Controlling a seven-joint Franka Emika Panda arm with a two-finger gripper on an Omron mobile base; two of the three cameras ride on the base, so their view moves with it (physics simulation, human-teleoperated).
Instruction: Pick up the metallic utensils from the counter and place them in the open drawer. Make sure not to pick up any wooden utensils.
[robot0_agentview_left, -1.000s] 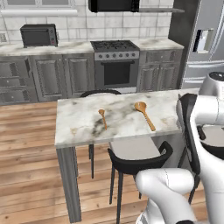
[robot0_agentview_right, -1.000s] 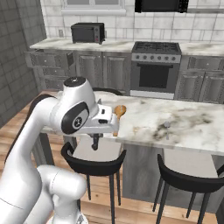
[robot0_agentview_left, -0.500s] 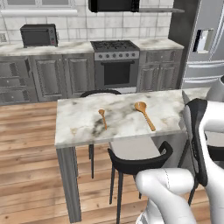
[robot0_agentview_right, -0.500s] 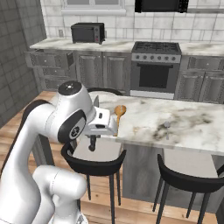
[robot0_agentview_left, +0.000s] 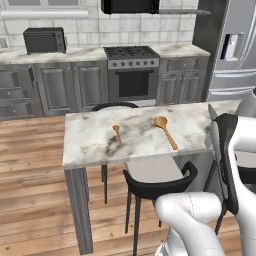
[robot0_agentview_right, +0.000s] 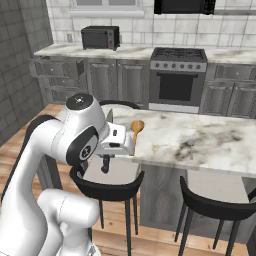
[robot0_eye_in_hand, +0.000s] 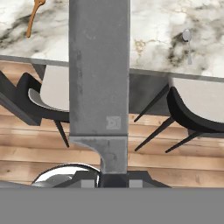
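Metallic utensils are seen in two places: a grey metal knife (robot0_eye_in_hand: 99, 87) with a broad flat blade is clamped in the claw (robot0_eye_in_hand: 113, 177), its blade running up the middle of the hand view, and a small grey metal spoon (robot0_eye_in_hand: 187, 43) is lying on the long white marble bench (robot0_eye_in_hand: 162, 26) with grey veining. In the right base view the claw (robot0_agentview_right: 106, 161) is held at the near left edge of the bench (robot0_agentview_right: 210, 145), above the seat of a black stool (robot0_agentview_right: 107, 186), and the thin knife blade (robot0_agentview_right: 109, 118) is seen sticking up beside the white arm. The small metal spoon (robot0_agentview_right: 190, 146) is resting well to the right of it. Two orange-brown wooden spoons are lying on the bench (robot0_agentview_left: 90, 140) in the left base view: a small short one (robot0_agentview_left: 117, 134) and, just to its right, a larger one (robot0_agentview_left: 165, 131) with a long handle and a broad bowl. Both are well apart from the claw.
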